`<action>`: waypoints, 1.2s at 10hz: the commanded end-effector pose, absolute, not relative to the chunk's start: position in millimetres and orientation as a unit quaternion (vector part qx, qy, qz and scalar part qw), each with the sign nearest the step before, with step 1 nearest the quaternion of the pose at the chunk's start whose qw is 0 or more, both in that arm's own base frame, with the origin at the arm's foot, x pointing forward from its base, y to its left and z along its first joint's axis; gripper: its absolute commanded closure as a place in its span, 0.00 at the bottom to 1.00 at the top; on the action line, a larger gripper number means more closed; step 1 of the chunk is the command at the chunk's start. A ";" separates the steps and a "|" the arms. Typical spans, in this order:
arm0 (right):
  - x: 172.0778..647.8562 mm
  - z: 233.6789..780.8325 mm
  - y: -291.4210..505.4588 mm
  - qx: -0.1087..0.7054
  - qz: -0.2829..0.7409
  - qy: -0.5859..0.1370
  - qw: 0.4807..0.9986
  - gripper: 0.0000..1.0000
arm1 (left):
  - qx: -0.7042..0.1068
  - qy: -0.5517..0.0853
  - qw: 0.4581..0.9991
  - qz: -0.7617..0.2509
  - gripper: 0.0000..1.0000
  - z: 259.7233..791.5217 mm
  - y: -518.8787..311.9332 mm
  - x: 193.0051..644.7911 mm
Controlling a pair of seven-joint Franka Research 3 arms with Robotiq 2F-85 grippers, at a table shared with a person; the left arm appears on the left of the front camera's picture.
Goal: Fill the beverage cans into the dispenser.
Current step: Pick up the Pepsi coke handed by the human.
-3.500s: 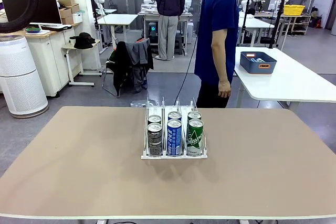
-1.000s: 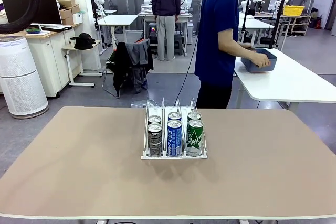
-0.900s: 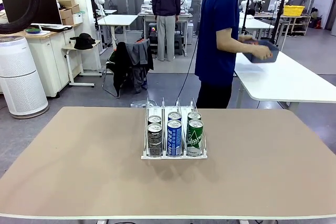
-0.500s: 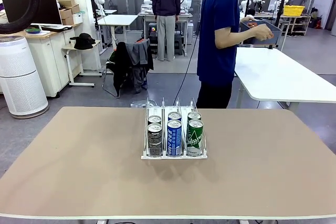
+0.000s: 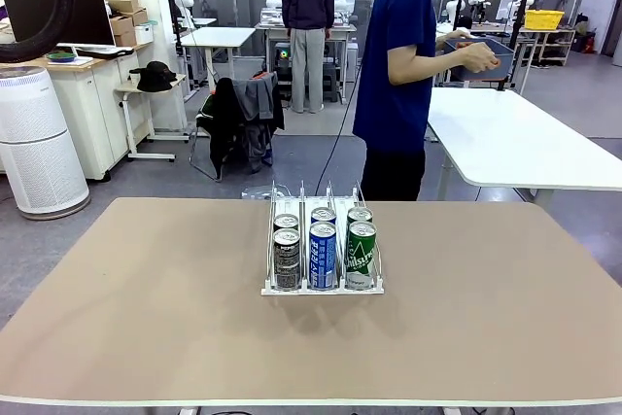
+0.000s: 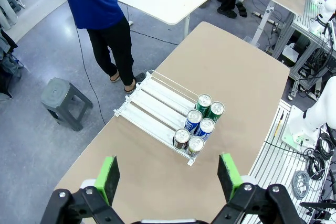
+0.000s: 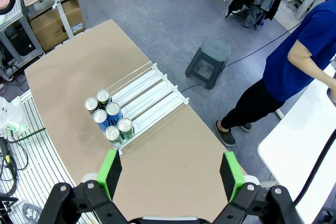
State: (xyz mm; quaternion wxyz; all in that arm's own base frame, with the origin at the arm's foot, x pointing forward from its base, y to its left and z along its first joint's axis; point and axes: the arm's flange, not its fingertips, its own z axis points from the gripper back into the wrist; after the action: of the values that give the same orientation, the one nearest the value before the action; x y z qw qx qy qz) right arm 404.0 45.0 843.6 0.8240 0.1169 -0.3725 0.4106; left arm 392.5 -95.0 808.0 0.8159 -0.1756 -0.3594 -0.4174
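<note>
The dispenser (image 5: 321, 290) sits in the middle of the bench (image 5: 146, 289). It carries six beverage cans (image 5: 322, 253) packed two deep at its robot-side end: dark in the left lane, blue in the middle, green on the right. Beyond the far edge a person holds a blue-grey tub (image 5: 501, 49) at chest height, its contents too small and too covered to make out. High above the bench, the left hand (image 6: 168, 170) and the right hand (image 7: 170, 171) are each spread wide, gripping nothing.
</note>
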 end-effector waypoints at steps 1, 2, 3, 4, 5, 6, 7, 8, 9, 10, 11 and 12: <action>403.8 844.2 45.9 0.120 0.412 -0.371 0.823 0.00 | -0.173 -0.359 0.817 -0.416 0.00 808.1 -94.6 392.6; 403.8 844.2 45.9 0.120 0.412 -0.371 0.823 0.00 | -0.173 -0.359 0.817 -0.416 0.00 808.1 -94.6 392.6; 403.8 844.2 45.9 0.120 0.412 -0.371 0.823 0.00 | -0.173 -0.359 0.817 -0.416 0.00 808.1 -94.6 392.6; 403.8 844.2 45.9 0.120 0.412 -0.371 0.823 0.00 | -0.173 -0.359 0.817 -0.416 0.00 808.1 -94.6 392.6; 403.8 844.2 45.9 0.120 0.412 -0.371 0.823 0.00 | -0.173 -0.359 0.817 -0.416 0.00 808.1 -94.6 392.6; 403.8 844.2 45.9 0.120 0.412 -0.371 0.823 0.00 | -0.173 -0.359 0.817 -0.416 0.00 808.1 -94.6 392.6; 403.8 844.2 45.9 0.120 0.412 -0.371 0.823 0.00 | -0.173 -0.359 0.817 -0.416 0.00 808.1 -94.6 392.6; 403.8 844.2 45.9 0.120 0.412 -0.371 0.823 0.00 | -0.173 -0.359 0.817 -0.416 0.00 808.1 -94.6 392.6; 403.8 844.2 45.9 0.120 0.412 -0.371 0.823 0.00 | -0.173 -0.359 0.817 -0.416 0.00 808.1 -94.6 392.6; 403.8 844.2 45.9 0.120 0.412 -0.371 0.823 0.00 | -0.173 -0.359 0.817 -0.416 0.00 808.1 -94.6 392.6; 403.8 844.2 45.9 0.120 0.412 -0.371 0.823 0.00 | -0.173 -0.359 0.817 -0.416 0.00 808.1 -94.6 392.6; 403.8 844.2 45.9 0.120 0.412 -0.371 0.823 0.00 | -0.173 -0.359 0.817 -0.416 0.00 808.1 -94.6 392.6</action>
State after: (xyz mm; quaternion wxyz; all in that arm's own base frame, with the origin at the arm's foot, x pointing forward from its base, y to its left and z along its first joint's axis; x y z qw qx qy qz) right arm 404.0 45.0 843.6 0.8240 0.1169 -0.3725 0.4106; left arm 392.5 -95.0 808.0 0.8159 -0.1756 -0.3594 -0.4174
